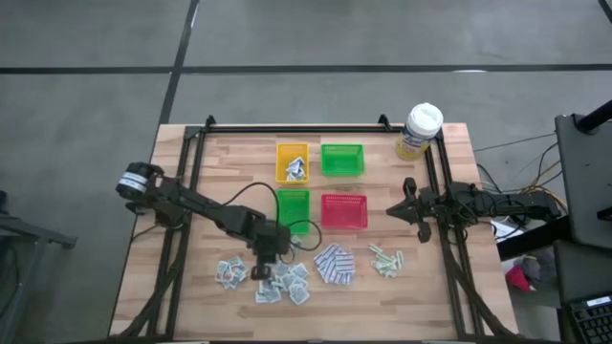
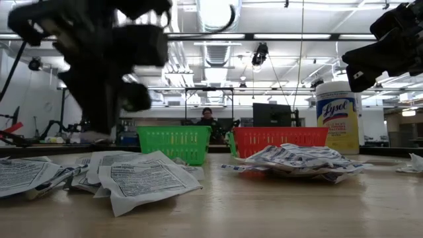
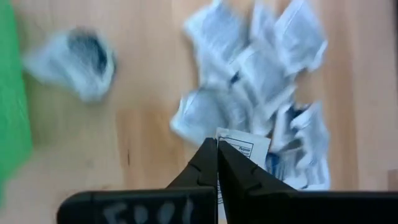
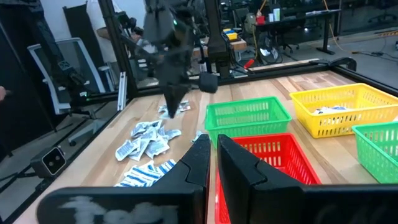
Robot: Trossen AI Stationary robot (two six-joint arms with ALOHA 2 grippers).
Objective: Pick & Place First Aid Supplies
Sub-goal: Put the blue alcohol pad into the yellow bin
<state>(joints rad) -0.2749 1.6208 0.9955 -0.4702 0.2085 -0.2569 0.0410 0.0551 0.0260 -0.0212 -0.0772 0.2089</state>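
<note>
While stretched diagonally from the table's left edge toward the middle, points the left gripper (image 1: 271,250) down over the heap of white-grey squarish sachets (image 1: 277,279), jaws pinched closed on one white sachet (image 3: 244,147). Waits at the right edge with the right gripper (image 1: 397,208) held level, nearly closed on nothing, beside the red plastic tray (image 1: 344,211). More packets lying in the yellow tray (image 1: 293,162).
</note>
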